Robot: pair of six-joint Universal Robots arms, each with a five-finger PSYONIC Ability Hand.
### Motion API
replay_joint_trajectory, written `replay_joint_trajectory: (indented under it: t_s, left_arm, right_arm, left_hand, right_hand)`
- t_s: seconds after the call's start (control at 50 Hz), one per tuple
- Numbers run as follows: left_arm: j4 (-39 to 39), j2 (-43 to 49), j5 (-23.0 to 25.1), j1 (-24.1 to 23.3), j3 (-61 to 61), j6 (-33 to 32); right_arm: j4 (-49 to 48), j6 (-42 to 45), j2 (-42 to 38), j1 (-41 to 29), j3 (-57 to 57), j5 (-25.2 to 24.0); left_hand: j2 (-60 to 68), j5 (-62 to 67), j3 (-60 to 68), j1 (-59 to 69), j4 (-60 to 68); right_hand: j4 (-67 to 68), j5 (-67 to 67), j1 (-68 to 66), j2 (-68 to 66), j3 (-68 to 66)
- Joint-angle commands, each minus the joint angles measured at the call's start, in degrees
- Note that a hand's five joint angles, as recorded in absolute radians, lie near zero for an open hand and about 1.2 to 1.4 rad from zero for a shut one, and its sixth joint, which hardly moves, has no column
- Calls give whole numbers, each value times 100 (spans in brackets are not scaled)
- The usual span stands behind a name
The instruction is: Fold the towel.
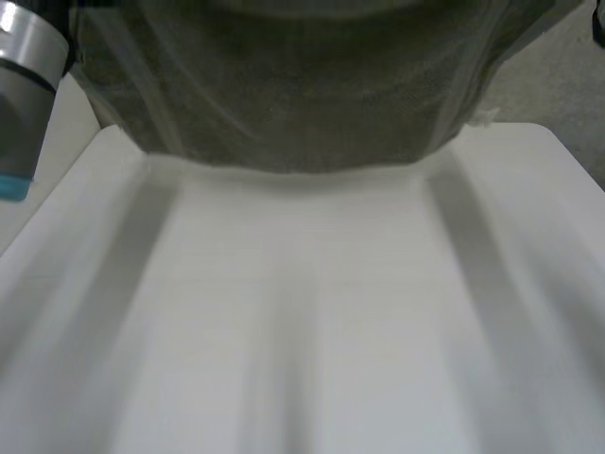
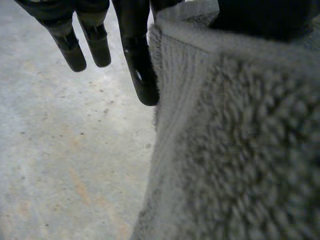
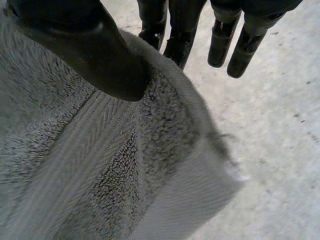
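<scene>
Head view: grey towel (image 1: 284,104) hangs raised across the far edge of the white table (image 1: 312,331). Wrist views: left hand (image 2: 142,65) and right hand (image 3: 90,55) each pinch the towel's edge between thumb and fingers.

The grey terry towel (image 1: 293,95) hangs at the flat white table's (image 1: 302,331) far edge. It is pinched between thumb and fingers of the left hand (image 2: 137,60) and of the right hand (image 3: 95,55), with the bare concrete floor (image 2: 60,150) beyond their fingertips.
</scene>
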State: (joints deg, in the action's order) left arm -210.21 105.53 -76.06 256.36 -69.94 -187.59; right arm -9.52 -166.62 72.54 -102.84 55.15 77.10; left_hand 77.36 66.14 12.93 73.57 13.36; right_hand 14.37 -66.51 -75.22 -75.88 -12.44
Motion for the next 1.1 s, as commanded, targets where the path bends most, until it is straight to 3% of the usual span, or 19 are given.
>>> replay_joint_trajectory:
  t_s: [0.02,0.18,0.26,0.36,0.52,0.64,0.68,0.8,0.96,1.1]
  left_arm:
    - [-11,-119,293,168,-1186,-50]
    - [-20,-498,452,335,-2578,-58]
    - [-11,-858,680,371,-3289,-59]
    - [86,-1333,839,502,-3913,-67]
    - [717,-2483,1304,774,-4520,-59]
    - [824,-2590,1480,959,-4511,-59]
    - [824,-2485,1577,968,-4476,-59]
    - [824,-1931,1586,951,-4335,-120]
    - [859,-630,1577,828,-3562,-885]
    - [1069,783,1515,389,-2430,-1315]
  right_arm:
    - [-6,33,339,289,1250,-344]
    - [-172,77,603,756,3192,-1592]
    - [-199,253,753,792,3793,-1769]
    - [-94,1077,1191,914,4679,-1831]
    - [538,984,2439,1590,4778,-2084]
    - [618,587,2572,1934,4487,-2428]
    - [618,482,2529,1961,4374,-2612]
    - [566,525,2238,1882,4206,-2569]
    - [557,525,999,1618,3512,-2332]
    - [548,543,-352,1205,2652,-1945]
  left_hand:
    - [264,386,-293,643,-336]
    - [264,386,-293,643,-336]
    - [264,386,-293,643,-336]
    - [264,386,-293,643,-336]
    - [264,386,-293,643,-336]
    - [264,386,-293,643,-336]
    - [264,386,-293,643,-336]
    - [264,386,-293,643,-336]
    - [264,386,-293,643,-336]
    - [264,386,-293,643,-336]
  right_hand:
    - [-437,-349,-478,-412,244]
    - [-437,-349,-478,-412,244]
    - [-437,-349,-478,-412,244]
    - [-437,-349,-478,-412,244]
    - [-437,-349,-478,-412,244]
    - [-437,-349,-478,-412,244]
    - [-437,-349,-478,-412,244]
    - [-437,-349,-478,-412,244]
    - [-437,-349,-478,-412,244]
    - [-437,-349,-478,-412,244]
